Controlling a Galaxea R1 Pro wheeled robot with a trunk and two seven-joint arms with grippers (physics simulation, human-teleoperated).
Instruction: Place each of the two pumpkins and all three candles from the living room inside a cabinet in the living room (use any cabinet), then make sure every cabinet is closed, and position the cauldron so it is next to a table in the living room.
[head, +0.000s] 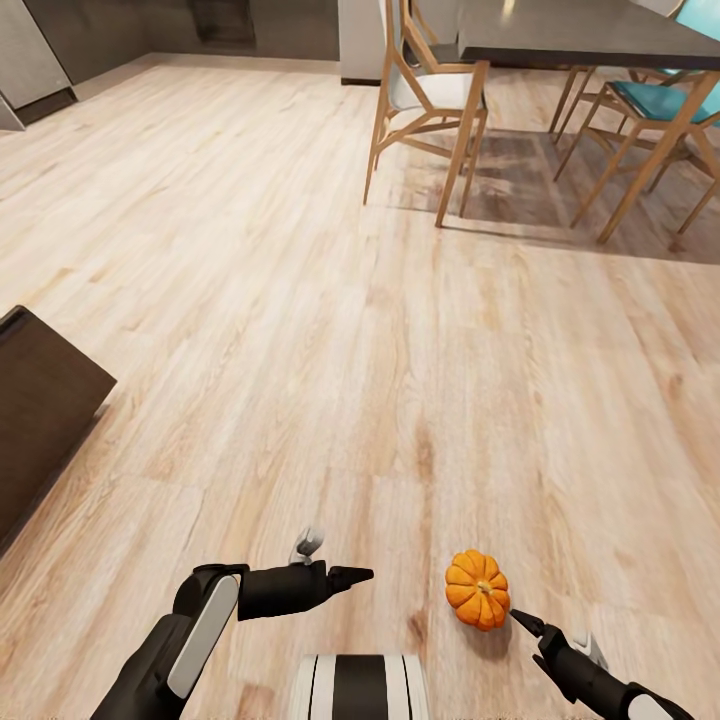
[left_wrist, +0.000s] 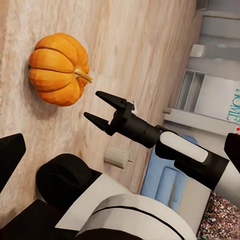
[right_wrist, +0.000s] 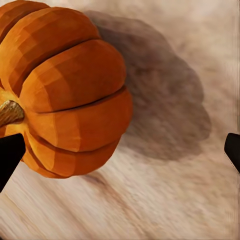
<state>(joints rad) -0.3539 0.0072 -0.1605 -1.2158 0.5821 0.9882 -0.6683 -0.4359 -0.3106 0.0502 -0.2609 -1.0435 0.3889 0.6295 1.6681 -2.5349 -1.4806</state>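
- Floor (head: 300, 330): pale wood planks; dining table (head: 590, 35) and chairs (head: 430, 100) far ahead.
- Cabinet (head: 40, 410): dark corner at left edge.
- Pumpkin (head: 477, 589): on floor, just off right gripper (head: 522, 621), fingers spread wide.
- Left gripper (head: 355, 575): empty; fingers spread wide.

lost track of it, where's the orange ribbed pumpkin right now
In the head view, the orange ribbed pumpkin lies on the pale wood floor, low and right of centre, just ahead of the right hand.
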